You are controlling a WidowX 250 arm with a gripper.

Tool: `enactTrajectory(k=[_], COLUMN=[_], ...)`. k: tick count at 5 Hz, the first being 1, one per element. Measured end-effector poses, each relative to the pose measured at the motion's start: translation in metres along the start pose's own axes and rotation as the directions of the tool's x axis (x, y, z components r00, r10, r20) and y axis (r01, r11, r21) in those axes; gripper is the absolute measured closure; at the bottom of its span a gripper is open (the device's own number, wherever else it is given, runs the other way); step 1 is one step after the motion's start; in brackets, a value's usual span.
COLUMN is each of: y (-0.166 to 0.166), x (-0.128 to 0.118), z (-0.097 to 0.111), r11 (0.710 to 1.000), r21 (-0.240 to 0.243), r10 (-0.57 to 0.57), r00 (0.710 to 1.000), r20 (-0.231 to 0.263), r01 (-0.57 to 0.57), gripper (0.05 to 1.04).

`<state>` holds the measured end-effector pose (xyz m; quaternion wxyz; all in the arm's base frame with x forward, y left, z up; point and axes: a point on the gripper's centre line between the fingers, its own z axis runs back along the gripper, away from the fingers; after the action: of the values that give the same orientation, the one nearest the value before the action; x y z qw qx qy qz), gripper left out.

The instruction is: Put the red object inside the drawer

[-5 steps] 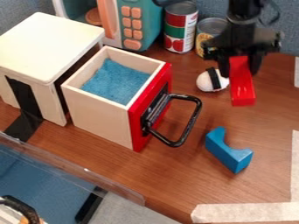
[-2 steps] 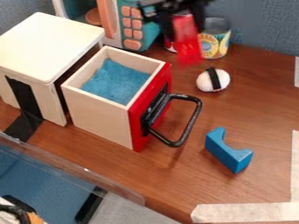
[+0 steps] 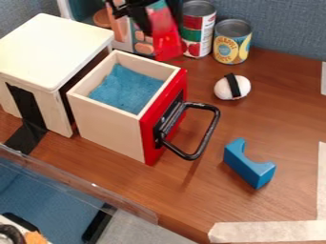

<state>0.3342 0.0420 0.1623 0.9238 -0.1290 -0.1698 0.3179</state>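
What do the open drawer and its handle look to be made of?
Drawer: likely wood, pale and matte on its side, with a red, seemingly painted front. Handle: smooth black bar with bright highlights, so glossy metal or plastic; can't tell which.

The black two-finger gripper [image 3: 156, 14] hangs at the top edge with its fingers closed on the red object [image 3: 167, 40], which points downward just beyond the back corner of the pulled-out drawer [image 3: 108, 128], in front of the teal toy microwave [image 3: 142, 29]. The drawer, lined with blue cloth [image 3: 127, 89], has a red front [image 3: 153, 143] with a black handle [image 3: 207, 136], and sticks out of the cream-topped cabinet [image 3: 54, 50]. On the wooden table [image 3: 280, 114], two food cans, one tall [image 3: 197, 31] and one short [image 3: 231, 43], stand near each other behind a white egg-shaped toy [image 3: 224, 89] with a black band, and a blue arch-shaped block [image 3: 249, 167] lies nearer the camera.
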Motion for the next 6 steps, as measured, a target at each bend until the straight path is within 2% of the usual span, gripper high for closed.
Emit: enactTrajectory(k=[1,3,4,6], y=[0.017,0.039,0.046,0.057], x=[0.001,0.003,0.004,0.009], z=[-0.005,-0.027,-0.04,-0.048], r11=[0.999,0.995,0.991,0.987], r21=[0.029,0.039,0.05,0.067], r10=[0.027,0.086,0.12,0.143], r00=[1.0,0.995,0.992,0.987], r20=[0.003,0.045,0.046,0.066], r01=[-0.027,-0.088,-0.122,-0.148], gripper=[0.527,0.527,0.527,0.527])
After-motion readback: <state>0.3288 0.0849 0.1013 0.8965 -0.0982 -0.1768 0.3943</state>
